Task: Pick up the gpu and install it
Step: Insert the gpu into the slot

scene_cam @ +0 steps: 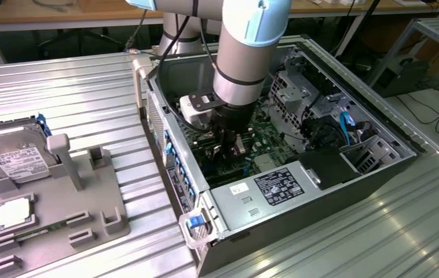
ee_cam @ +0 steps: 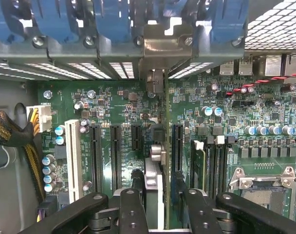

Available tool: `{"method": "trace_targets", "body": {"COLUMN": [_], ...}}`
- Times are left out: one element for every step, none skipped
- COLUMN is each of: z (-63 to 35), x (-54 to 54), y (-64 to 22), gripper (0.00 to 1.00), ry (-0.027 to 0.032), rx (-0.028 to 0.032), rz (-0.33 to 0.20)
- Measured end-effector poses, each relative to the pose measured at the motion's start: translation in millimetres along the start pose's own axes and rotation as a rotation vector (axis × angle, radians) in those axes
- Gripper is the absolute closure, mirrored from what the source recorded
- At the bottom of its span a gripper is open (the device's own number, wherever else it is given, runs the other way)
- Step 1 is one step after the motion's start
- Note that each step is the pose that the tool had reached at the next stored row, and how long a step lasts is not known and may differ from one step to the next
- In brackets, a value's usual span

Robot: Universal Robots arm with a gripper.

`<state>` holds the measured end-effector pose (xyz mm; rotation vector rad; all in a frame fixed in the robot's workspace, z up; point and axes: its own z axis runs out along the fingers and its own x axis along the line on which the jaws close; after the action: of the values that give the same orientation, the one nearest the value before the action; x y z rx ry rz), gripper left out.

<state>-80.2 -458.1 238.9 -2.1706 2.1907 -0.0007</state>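
I have the gripper (ee_cam: 155, 195) clamped on the gpu (ee_cam: 160, 146), held edge-on inside the computer case (scene_cam: 374, 174), bracket toward the rear panel at twelve o'clock so it lines up with a slot (ee_cam: 177, 148) on the motherboard (ee_cam: 119, 107). Not visibly seated, I judge.

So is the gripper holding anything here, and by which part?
Yes: the gripper holds the gpu edge-on by its upper edge, above the motherboard slots.

Lab, slatted metal bench (scene_cam: 88, 87), opened PC case (scene_cam: 374, 174), floor cables (scene_cam: 436, 110)
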Motion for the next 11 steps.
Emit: {"method": "trace_targets", "body": {"z": [-0.3,-0.5,-0.6,-0.7,-0.8,-0.8,-0.9,-0.9,-1.1,-1.1,-1.1], "x": [0.0,0.0,-0.1,-0.1,0.0,0.0,0.0,-0.3,-1.6,-2.0,-2.1], "y": [-0.4,-1.5,-3.6,-5.9,-7.0,-7.4,-7.5,-7.6,-7.6,-7.7,-7.6], "gripper": [0.64,0.64,0.64,0.64,0.64,0.64,0.64,0.64,0.64,0.64,0.64], "ry": [0.0000,0.0002,0.0001,0.0001,0.0001,0.0000,0.0000,0.0001,0.0001,0.0000,0.0000], "rx": [0.0000,-0.0001,-0.0001,0.0000,-0.0001,0.0000,0.0000,0.0000,-0.0004,-0.0010,-0.0011], "rz": [0.000,0.000,0.000,0.000,0.000,0.000,0.000,0.000,0.000,0.000,0.000]}}
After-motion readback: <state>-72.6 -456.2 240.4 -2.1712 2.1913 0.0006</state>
